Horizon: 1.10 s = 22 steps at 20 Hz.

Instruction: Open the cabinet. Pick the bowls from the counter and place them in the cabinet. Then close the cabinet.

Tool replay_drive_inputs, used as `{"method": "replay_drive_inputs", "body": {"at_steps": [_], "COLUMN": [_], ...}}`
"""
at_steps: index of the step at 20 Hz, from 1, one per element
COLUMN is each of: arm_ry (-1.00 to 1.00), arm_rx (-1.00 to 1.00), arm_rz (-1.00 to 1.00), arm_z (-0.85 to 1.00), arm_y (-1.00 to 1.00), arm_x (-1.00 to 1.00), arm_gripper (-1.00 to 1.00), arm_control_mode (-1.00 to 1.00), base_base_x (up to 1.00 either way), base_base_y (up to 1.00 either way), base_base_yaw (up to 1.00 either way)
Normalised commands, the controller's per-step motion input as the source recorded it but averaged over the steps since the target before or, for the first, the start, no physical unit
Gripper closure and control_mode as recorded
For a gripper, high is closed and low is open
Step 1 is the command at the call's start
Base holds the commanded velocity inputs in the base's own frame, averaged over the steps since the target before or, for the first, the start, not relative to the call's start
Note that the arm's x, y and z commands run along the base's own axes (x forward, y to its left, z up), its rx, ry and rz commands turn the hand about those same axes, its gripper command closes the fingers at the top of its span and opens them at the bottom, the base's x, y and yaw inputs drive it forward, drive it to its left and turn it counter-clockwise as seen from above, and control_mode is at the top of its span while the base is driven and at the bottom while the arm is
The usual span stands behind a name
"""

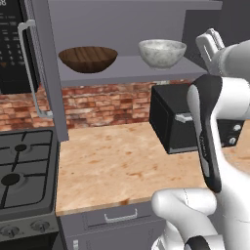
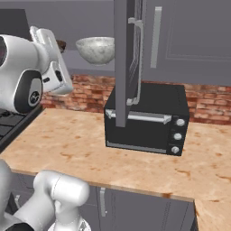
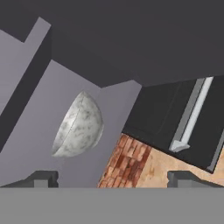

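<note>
With both doors swung open, the cabinet (image 1: 132, 71) shows its grey shelf, and both bowls sit on it, apart from each other. Dark wood-grain bowl (image 1: 88, 59): upright on the left part of the shelf. White-grey marble bowl (image 1: 162, 52): upright on the right part of the shelf, also seen in the right base view (image 2: 96, 49) and, rolled sideways by the camera tilt, in the hand view (image 3: 78, 125).

Counter (image 1: 122, 166): tan slab below the cabinet, bearing a black toaster oven (image 2: 149, 119) at its back by the brick wall (image 1: 97, 105). Black gas stove (image 1: 24, 168) adjoins the counter on the left. Left door (image 1: 46, 68) stands edge-on with its silver bar handle (image 1: 28, 68); right door (image 2: 124, 58) likewise edge-on in front of the toaster oven.

Gripper (image 3: 111, 177): raised near shelf height, just out from the marble bowl, pointing toward it. Jaws spread wide, fingertips (image 3: 43, 178) far apart, nothing between them; no contact with the bowl.
</note>
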Motion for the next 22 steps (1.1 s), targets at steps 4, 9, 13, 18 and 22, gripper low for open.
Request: {"method": "replay_drive_inputs", "body": {"at_steps": [4,9,13,18,22], "arm_ry": [0.00,0.01,0.01,0.00,0.00], "arm_rx": [0.00,0.01,0.01,0.03,0.10], "arm_rz": [0.00,0.00,0.00,0.00,0.00], "arm_z": [0.00,0.06,0.03,0.00,0.00], "arm_y": [0.00,-0.04,-0.17,-0.35,-0.30], "arm_x": [-0.73,-0.43,-0.12,0.00,0.00], "arm_gripper": [-1.00,-1.00,-1.00,-1.00,-1.00], "arm_control_mode": [-1.00,-1.00,-1.00,-1.00,-1.00], "base_base_x": [0.00,0.00,0.00,0.00,0.00], "base_base_y": [0.00,0.00,0.00,0.00,0.00], "base_base_yaw": [0.00,0.00,0.00,0.00,0.00]}}
